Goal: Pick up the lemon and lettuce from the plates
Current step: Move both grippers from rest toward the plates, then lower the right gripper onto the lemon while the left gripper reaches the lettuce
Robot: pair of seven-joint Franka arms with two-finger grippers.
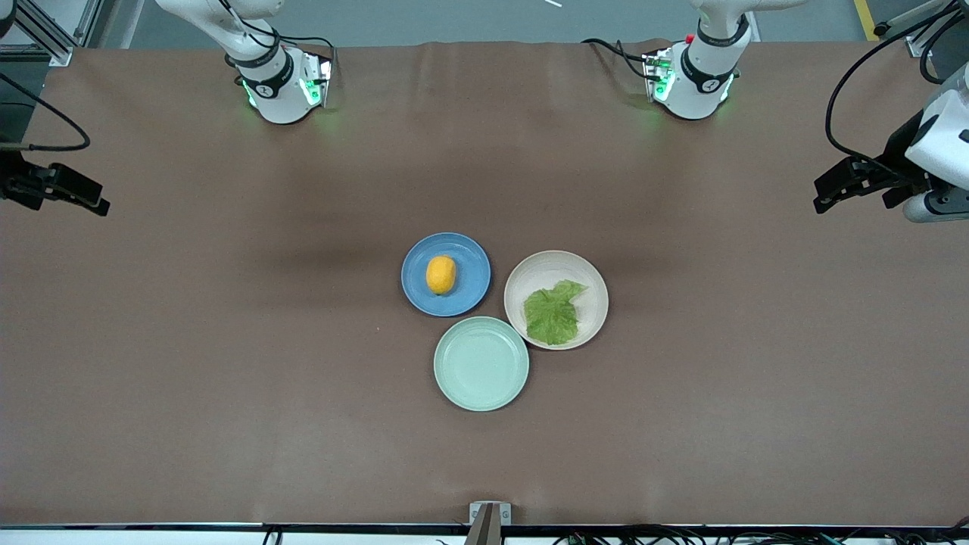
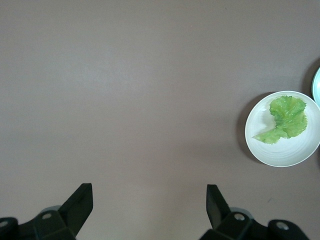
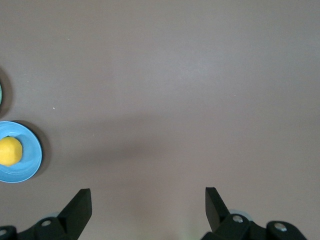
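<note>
The lemon (image 1: 440, 274) lies on the blue plate (image 1: 469, 257) in the middle of the table. The lettuce (image 1: 553, 314) lies flat on the cream-beige plate (image 1: 553, 266) beside it, toward the left arm's end. My left gripper (image 1: 825, 193) is open and empty over bare table at its end, well apart from the plates. My right gripper (image 1: 95, 195) is open and empty over bare table at its end. The left wrist view shows its gripper (image 2: 150, 200), the lettuce (image 2: 286, 119) and cream plate (image 2: 285, 152). The right wrist view shows its gripper (image 3: 148, 200), the lemon (image 3: 10, 151) and blue plate (image 3: 30, 160).
A pale mint-green plate (image 1: 481, 363) with nothing on it sits nearer the front camera, touching both other plates. The brown table cover (image 1: 227, 341) spreads wide around the three plates. The arm bases (image 1: 284, 87) stand along the table's edge farthest from the camera.
</note>
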